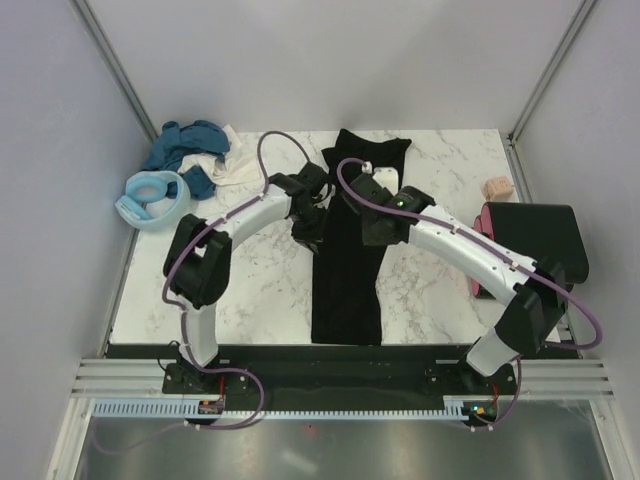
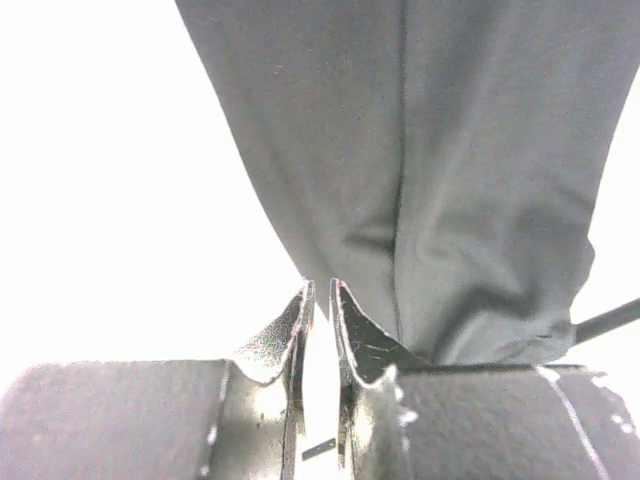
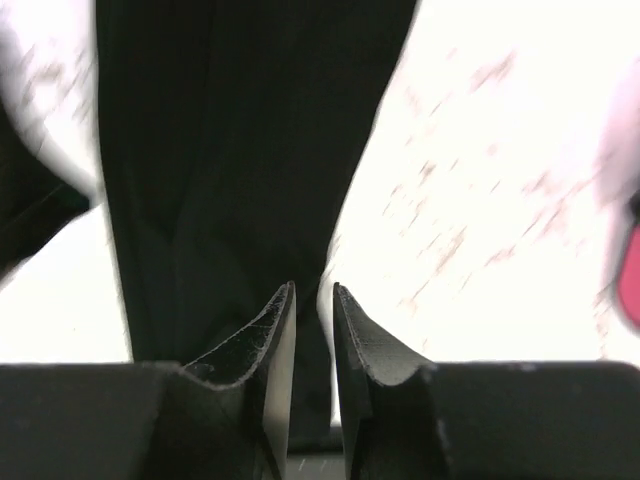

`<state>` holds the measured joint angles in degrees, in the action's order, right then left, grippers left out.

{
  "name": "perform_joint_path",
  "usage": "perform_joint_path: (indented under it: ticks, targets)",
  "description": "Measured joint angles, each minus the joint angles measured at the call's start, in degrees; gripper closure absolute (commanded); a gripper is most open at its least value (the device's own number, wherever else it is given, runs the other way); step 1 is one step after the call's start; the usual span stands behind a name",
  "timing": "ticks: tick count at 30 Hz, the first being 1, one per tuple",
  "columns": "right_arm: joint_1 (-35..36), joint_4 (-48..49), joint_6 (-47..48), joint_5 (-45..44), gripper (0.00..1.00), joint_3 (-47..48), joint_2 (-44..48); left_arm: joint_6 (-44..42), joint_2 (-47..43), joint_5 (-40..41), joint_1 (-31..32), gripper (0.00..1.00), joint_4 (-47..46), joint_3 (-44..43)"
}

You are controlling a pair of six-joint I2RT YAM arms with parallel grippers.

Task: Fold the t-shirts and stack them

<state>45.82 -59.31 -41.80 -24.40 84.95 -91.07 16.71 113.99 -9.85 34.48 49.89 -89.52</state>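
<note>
Two arms are flanking the shirt, which is lying on the table as a long strip running near-to-far. The left gripper and right gripper are hovering at opposite edges, the left one lower, narrowly parted, gripping nothing.

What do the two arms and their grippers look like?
The left arm and right arm have white curved links and bulky black joints. A purple cable runs along each. A small green light glows near the right wrist. The left gripper and right gripper have black, scuffed fingers tapering to thin tips.
</note>
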Motion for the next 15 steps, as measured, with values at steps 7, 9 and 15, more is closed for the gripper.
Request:
perform_joint_path:
  ticks: [7,9,15]
  targets:
    - [-12.5,10.3,12.0,-2.0,0.58,4.9,-13.3,1.3,-11.8,1.3,-0.3,0.79,-1.8,5.5]
    - [-16.2,11.8,15.3,-1.5,0.58,12.9,-21.7,1.4,-13.9,1.2,0.2,0.8,-2.3,7.8]
    - [-23.8,14.2,21.5,1.9,0.45,47.9,-45.4,1.3,-14.3,2.3,4.0,0.8,-2.0,13.0]
